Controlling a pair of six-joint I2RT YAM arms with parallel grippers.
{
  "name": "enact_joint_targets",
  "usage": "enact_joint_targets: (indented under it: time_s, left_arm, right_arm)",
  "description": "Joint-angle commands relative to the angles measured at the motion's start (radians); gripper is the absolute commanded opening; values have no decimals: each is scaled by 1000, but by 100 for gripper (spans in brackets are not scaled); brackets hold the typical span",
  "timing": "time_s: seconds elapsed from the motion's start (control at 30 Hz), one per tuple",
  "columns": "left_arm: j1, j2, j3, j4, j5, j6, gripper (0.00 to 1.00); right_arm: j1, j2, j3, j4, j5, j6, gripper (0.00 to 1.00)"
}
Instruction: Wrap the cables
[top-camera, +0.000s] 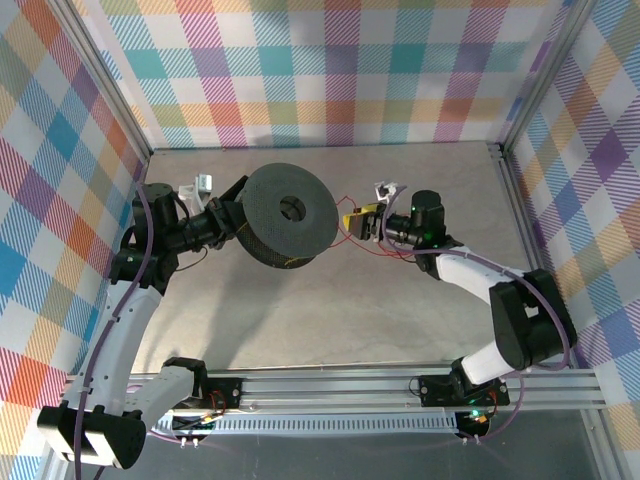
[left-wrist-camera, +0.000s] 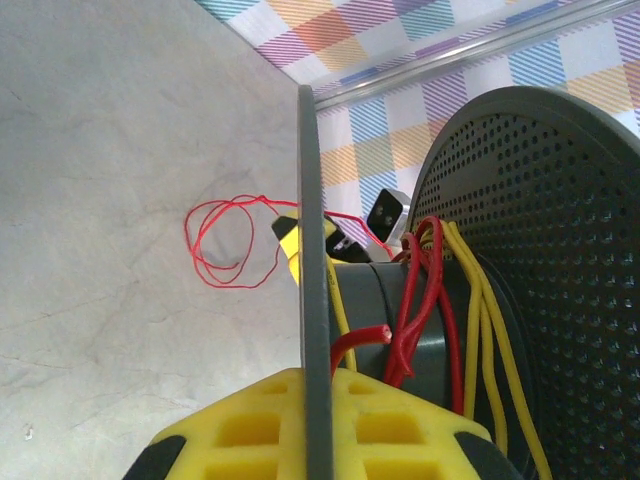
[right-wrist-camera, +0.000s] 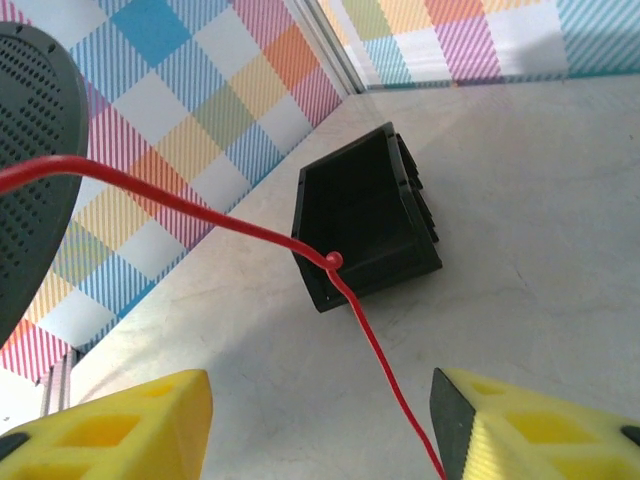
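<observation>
We pick up on the top camera with the left gripper (top-camera: 232, 218) reaching out over the surface (top-camera: 400, 320). It is holding a big black perforated spool (top-camera: 290, 215), tilted so that one flange faces up at us. On the left wrist view its yellow fingers (left-wrist-camera: 400, 430) sit on either side of the thin flange edge, pressed right against it. They are clamped on the spool with no gap that we can see.

And there are the cables (left-wrist-camera: 420, 300): red and yellow strands lying in a few loose turns round the grey hub between the two flanges. One cut red end pokes out beside the near flange. Beyond that flange a hair-thin red run springs out into a loose double loop above the surface.

Now over to the right gripper (top-camera: 358, 222), just beside the spool's right side in the top view and pointing at it. Its wrist camera gives us both yellow fingers (right-wrist-camera: 110, 425) spread well apart, partly open and gripping nothing. One of the red cables runs up between them, touching neither as far as we can tell. It kinks at a small blob, then sweeps off left toward the spool's dark rim.

Behind it a black open box (right-wrist-camera: 365, 220) lies on the surface, close to the checked wall (right-wrist-camera: 200, 100). From above, more thin red loops trail from the spool past the right gripper.
</observation>
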Motion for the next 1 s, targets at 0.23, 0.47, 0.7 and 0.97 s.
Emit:
enact_joint_targets:
  time_s: [0.23, 0.47, 0.7, 0.97]
  left_arm:
    - [-15, -27, -1, 96, 73, -41, 0]
    - [-16, -22, -8, 100, 86, -51, 0]
    - [-21, -17, -20, 143, 93, -59, 0]
    - [-24, -15, -26, 151, 100, -66, 0]
  right_arm:
    - [53, 73, 5, 207, 27, -63, 67]
    - [59, 113, 1, 303, 80, -40, 63]
    - [61, 149, 15, 358, 81, -15, 55]
    - [61, 161, 38, 328, 60, -8, 12]
